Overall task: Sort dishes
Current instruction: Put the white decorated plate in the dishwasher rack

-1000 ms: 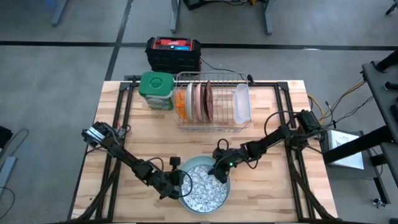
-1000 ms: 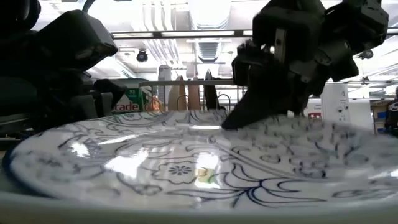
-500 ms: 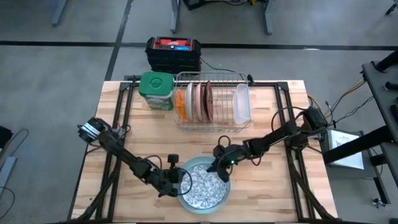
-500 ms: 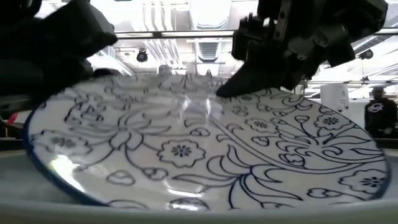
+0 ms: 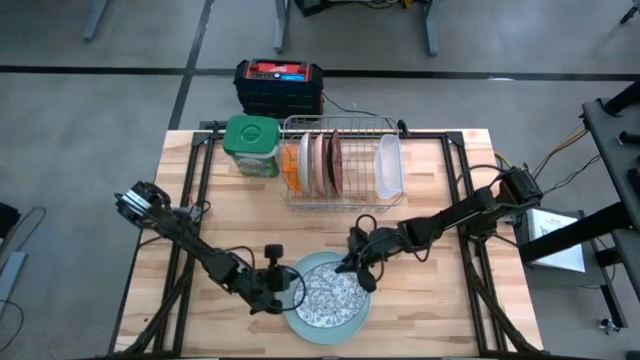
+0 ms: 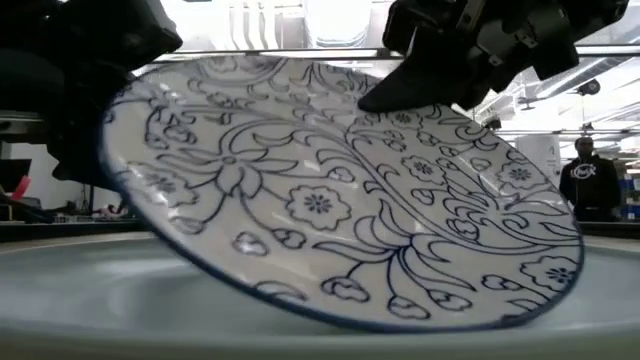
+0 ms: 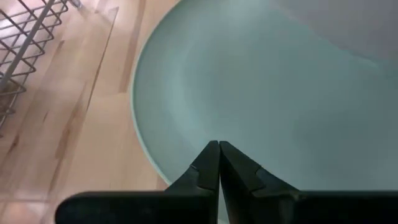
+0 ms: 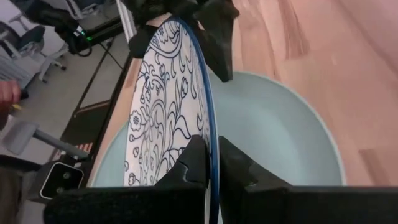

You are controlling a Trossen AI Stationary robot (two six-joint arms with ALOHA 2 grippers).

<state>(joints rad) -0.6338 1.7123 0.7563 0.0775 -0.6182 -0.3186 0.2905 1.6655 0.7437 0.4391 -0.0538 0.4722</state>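
- We see the light blue plate (image 5: 303, 318) flat on the table (image 5: 440, 310) beneath both grippers.
- On it the blue-patterned plate (image 5: 330, 298) tilts up, lifted edge toward the right gripper (image 5: 358, 266), nearer the dish rack (image 5: 342, 165).
- The right gripper is clamped tight on that rim.
- The left gripper (image 5: 277, 292), fingers pressed together and empty, sits at the light blue plate's opposite edge.

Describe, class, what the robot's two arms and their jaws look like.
Both arms are dark, thin and jointed, with black cables looped along them. The right gripper ends in matte black, wedge-shaped jaws; the left gripper has the same tapered black jaws. A small green light shows on the left arm.
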